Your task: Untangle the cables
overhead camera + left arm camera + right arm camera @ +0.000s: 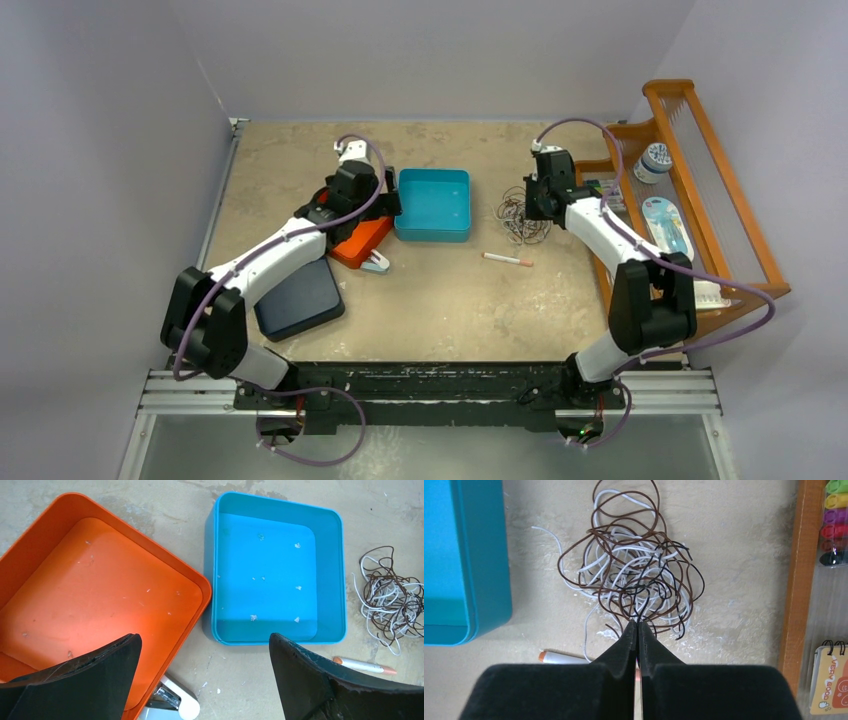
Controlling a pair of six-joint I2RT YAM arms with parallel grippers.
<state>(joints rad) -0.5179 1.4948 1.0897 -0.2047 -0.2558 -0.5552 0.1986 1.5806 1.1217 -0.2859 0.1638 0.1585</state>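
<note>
The cables [634, 575] lie as one loopy tangle of brown, whitish and black wires on the table, right of the blue tray. The top view shows the cables [520, 218] just left of my right wrist, and the left wrist view has the cables [390, 600] at its right edge. My right gripper [638, 624] is at the tangle's near edge, its jaws pressed together with a black strand pinched between the tips. My left gripper [204, 639] hangs wide open above the gap between the orange and blue trays, holding nothing.
A blue tray [433, 203] and an orange tray [362, 243] sit mid-table. A white-and-orange pen [508, 260] lies just in front of the tangle. A white stapler [376, 264] and a dark flat lid [298, 298] lie to the left. A wooden rack [700, 200] lines the right side.
</note>
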